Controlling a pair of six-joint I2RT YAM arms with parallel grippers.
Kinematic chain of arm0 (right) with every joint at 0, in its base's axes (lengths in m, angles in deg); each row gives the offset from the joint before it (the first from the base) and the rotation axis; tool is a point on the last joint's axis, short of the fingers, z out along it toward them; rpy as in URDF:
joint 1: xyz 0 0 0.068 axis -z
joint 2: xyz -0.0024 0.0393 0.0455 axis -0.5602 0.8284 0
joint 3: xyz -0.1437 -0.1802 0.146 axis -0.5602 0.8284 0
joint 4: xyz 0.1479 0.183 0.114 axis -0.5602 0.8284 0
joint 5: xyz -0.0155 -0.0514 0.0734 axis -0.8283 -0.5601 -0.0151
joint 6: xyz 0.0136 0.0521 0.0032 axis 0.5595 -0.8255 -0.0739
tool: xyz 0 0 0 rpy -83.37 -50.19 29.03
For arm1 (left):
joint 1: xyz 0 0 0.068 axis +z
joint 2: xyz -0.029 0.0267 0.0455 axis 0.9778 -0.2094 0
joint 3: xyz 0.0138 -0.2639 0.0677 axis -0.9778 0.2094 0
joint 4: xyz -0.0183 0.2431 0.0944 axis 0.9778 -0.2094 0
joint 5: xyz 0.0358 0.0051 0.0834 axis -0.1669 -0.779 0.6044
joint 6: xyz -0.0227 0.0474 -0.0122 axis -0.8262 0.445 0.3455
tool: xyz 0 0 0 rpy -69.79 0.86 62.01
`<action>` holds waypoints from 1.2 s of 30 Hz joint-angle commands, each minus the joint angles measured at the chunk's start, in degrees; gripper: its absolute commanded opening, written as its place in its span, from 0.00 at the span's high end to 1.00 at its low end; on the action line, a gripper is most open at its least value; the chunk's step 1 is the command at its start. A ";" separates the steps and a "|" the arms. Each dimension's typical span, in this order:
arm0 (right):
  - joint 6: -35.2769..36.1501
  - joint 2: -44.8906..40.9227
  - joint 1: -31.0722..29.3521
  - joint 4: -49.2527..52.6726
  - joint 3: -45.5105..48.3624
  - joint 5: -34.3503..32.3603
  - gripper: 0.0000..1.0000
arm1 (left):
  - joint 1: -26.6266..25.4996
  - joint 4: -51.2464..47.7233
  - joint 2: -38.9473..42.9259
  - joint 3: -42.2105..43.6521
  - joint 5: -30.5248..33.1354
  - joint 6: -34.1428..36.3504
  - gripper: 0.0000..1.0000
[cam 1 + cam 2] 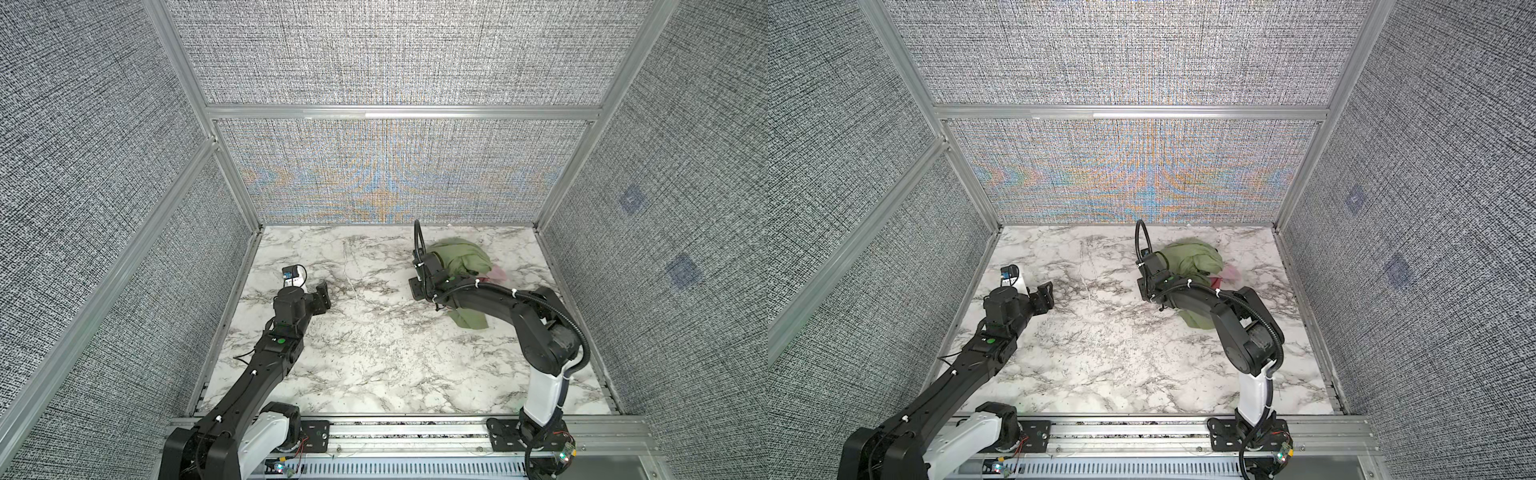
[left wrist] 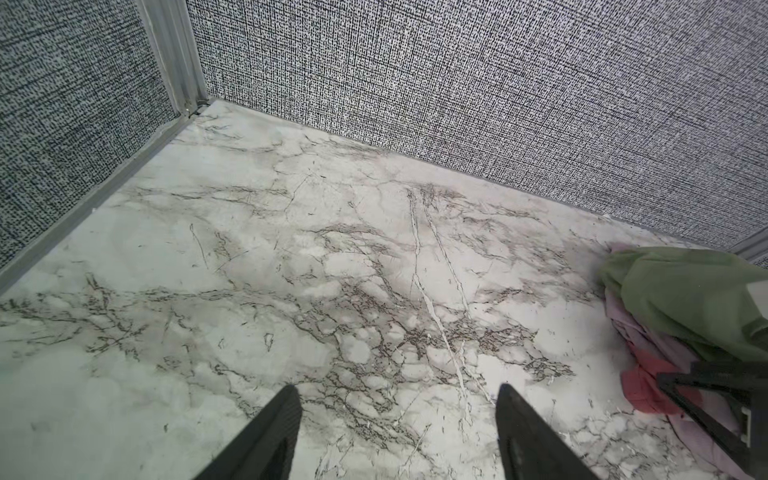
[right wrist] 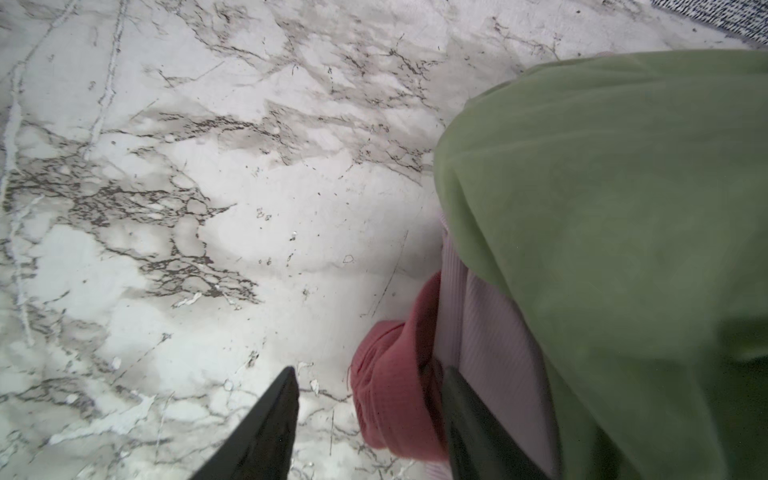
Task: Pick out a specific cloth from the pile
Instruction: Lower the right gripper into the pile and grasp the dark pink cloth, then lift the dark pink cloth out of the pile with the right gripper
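The left gripper (image 2: 398,399) hangs over bare table (image 2: 291,249), fingers apart and holding nothing, well apart from the pile (image 1: 456,261). The right gripper (image 3: 372,372) is down at the pile's edge. Its 2 fingers are apart and straddle a fold of the cloth (image 3: 395,399), the rose-red piece poking out low down. 1 finger sits between it and the pale pink cloth (image 3: 490,332). Best to close on red only, then draw out low and sideways, so the olive green cloth (image 3: 602,208) draped on top slides off.

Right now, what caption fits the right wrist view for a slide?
Right gripper, jaws open, straddling the rose-red cloth under pale pink cloth and olive green cloth.
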 commanded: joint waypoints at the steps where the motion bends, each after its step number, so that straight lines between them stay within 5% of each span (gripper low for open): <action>1: -0.58 1.10 -0.01 1.85 -0.73 -1.15 0.45 | 0.00 -0.66 -0.64 -0.43 -0.61 0.12 0.24; 15: 0.57 4.82 0.00 3.68 -3.20 -5.17 0.52 | 0.02 -1.28 -1.14 -0.61 -0.98 -0.02 0.24; 21: 0.27 4.66 0.04 3.47 -3.58 -6.87 1.00 | 0.01 -1.98 -0.93 -0.71 -0.64 -0.12 0.24; 29: -1.57 -7.50 2.61 0.45 0.72 -2.31 1.00 | -0.03 -3.55 -0.07 -2.17 -0.45 -0.01 0.24; 36: -2.39 -22.18 11.02 -1.13 4.45 8.62 1.00 | -0.04 -4.95 -1.26 -5.84 -0.79 0.21 0.24</action>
